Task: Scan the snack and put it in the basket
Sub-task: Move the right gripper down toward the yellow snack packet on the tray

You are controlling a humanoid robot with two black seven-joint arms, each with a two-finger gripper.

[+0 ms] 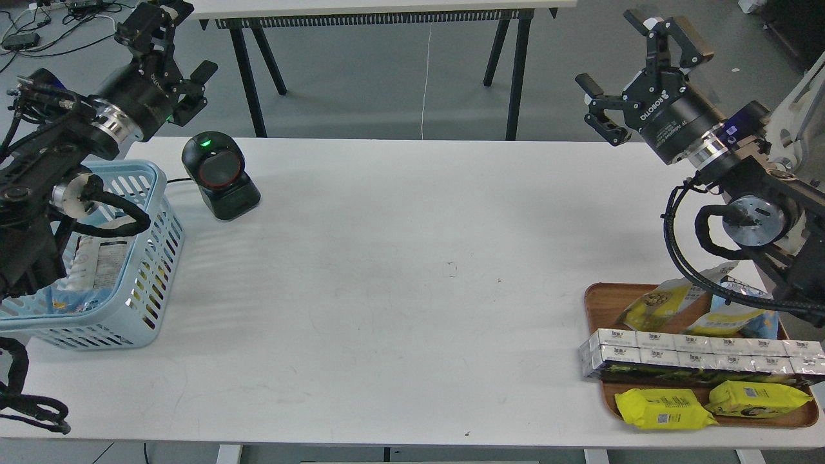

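Observation:
A snack [657,304], a small yellow pouch with a picture of round beans, leans at the back of the brown wooden tray [596,303] at the right, partly behind my right arm's cable. The light blue slotted basket [151,258] stands at the table's left edge, with a pack showing a white text panel [97,264] inside it. My left gripper [184,46] hangs open and empty above the table's far left corner, beyond the basket. My right gripper [628,61] is open and empty, high over the far right edge, well behind the tray.
A black barcode scanner [219,175] with a green light stands right of the basket. The tray also holds a row of silver-white boxes [696,354], two flat yellow pillow packs [664,409] and a light-blue-and-yellow bag [735,316]. Another table's legs [509,77] stand behind.

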